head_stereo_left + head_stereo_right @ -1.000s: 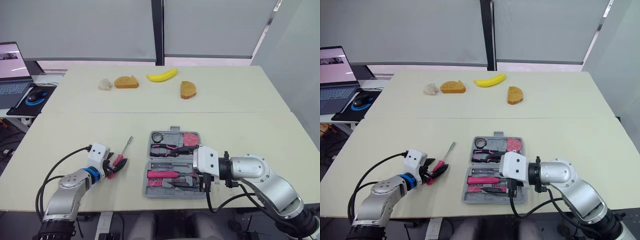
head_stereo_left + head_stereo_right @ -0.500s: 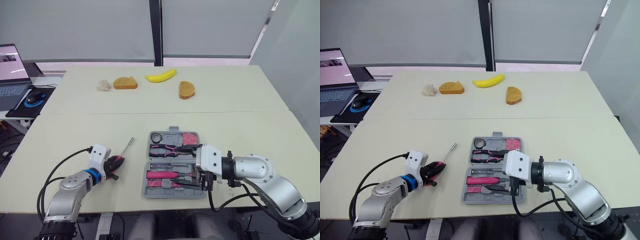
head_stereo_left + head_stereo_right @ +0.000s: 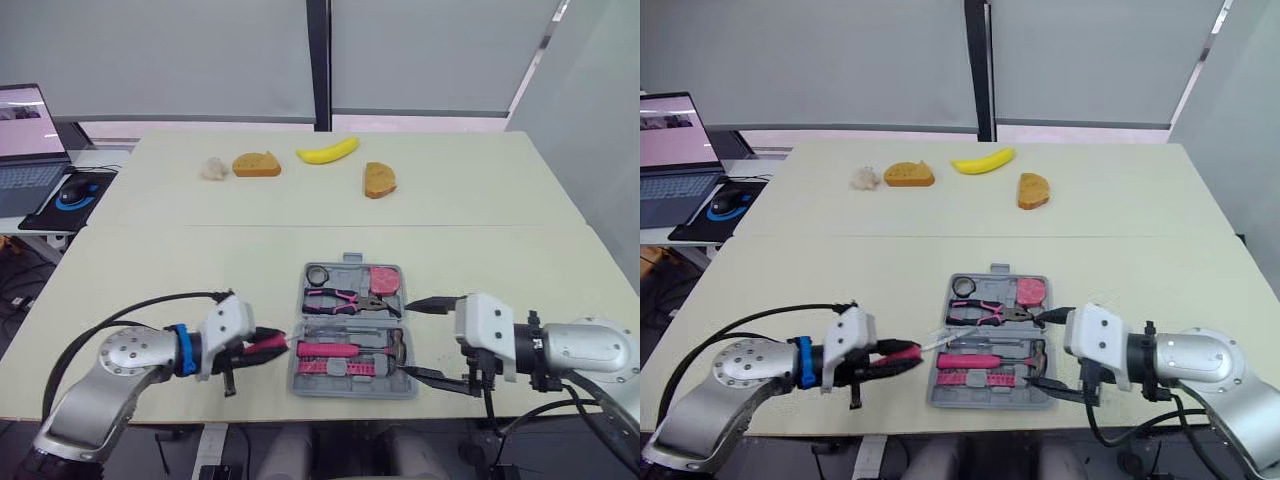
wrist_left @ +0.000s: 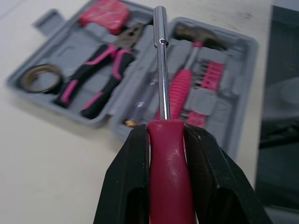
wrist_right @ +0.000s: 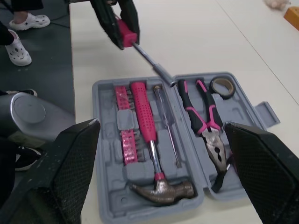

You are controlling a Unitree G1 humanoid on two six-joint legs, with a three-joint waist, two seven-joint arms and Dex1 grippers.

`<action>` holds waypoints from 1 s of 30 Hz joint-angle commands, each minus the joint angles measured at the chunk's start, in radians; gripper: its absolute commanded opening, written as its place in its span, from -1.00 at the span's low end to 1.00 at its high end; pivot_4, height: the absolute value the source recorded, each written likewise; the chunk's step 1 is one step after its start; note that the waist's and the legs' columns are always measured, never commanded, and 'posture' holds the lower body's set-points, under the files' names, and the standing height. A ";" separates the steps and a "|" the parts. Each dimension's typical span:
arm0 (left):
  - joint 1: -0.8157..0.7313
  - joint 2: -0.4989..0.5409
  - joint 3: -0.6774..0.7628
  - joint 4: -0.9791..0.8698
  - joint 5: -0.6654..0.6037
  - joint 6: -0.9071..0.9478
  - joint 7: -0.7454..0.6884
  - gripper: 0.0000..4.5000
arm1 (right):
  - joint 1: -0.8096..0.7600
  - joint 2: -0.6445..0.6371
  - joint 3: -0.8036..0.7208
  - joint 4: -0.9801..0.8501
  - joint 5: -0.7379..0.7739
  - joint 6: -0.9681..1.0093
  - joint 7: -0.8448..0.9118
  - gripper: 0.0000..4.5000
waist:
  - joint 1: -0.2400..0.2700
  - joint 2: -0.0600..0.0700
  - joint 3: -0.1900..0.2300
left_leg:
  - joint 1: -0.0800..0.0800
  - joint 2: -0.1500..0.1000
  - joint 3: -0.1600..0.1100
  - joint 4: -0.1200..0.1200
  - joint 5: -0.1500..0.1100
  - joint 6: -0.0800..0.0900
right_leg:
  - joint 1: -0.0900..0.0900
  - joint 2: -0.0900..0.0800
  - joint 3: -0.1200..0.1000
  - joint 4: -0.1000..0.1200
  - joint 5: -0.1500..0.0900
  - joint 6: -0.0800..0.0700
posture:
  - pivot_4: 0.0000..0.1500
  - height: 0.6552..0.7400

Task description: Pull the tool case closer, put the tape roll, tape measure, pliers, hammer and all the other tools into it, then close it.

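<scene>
Presently: grey tool case (image 3: 345,392), open flat near the table's (image 3: 150,270) near edge. Contents: tape roll (image 3: 317,274) far-left, pliers (image 3: 345,297), red tape measure (image 3: 384,279) far-right, hammer (image 3: 350,350), bit row (image 3: 335,368). Pink-handled screwdriver (image 4: 170,177) clamped in left gripper (image 3: 262,347), shaft tip at the case's left edge. Right gripper (image 3: 405,337) spread wide at its right edge.

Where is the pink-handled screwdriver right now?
In the head views it is at the near left, clamped in the left end effector. The screwdriver has its metal tip at the left edge of the open tool case, near the hammer.
</scene>
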 commanded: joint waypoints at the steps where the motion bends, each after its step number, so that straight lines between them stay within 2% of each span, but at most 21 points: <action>1: -0.039 -0.004 -0.111 -0.058 0.065 -0.012 -0.015 -0.67 | 0.066 -0.048 -0.053 -0.058 0.021 -0.022 0.044 1.00 | -0.003 0.000 0.000 | 0.000 0.000 0.000 0.000 0.000 0.000 | 0.000 0.000 0.000 0.000 0.000 0.000 | 1.00 0.91; 6: -0.117 -0.060 -0.300 -0.073 0.191 0.019 0.011 -0.67 | 0.123 -0.077 -0.092 -0.085 0.037 -0.023 0.050 1.00 | -0.002 0.000 0.001 | 0.000 0.000 0.001 0.001 0.000 0.001 | 0.001 0.000 0.000 0.000 0.000 0.001 | 1.00 0.91; 13: -0.185 -0.147 -0.422 -0.010 0.317 0.013 0.070 -0.67 | 0.152 -0.088 -0.109 -0.111 0.054 -0.011 0.041 1.00 | -0.001 0.000 0.001 | 0.000 0.000 0.001 0.001 0.000 0.001 | 0.001 0.001 -0.001 0.001 0.000 0.001 | 1.00 0.91; 19: -0.215 -0.198 -0.464 0.034 0.372 0.019 0.098 -0.67 | 0.154 -0.093 -0.106 -0.110 0.050 -0.010 0.036 1.00 | -0.002 0.000 0.001 | 0.000 0.000 0.000 0.001 0.000 0.001 | 0.002 0.001 -0.001 0.001 0.000 0.002 | 1.00 0.91; 30: -0.219 -0.206 -0.477 0.098 0.419 -0.038 0.091 -0.67 | 0.160 -0.093 -0.105 -0.115 0.048 -0.006 0.023 1.00 | -0.002 0.000 0.001 | 0.001 0.000 0.000 0.001 0.000 0.001 | 0.002 0.001 -0.001 0.001 0.000 0.002 | 1.00 0.91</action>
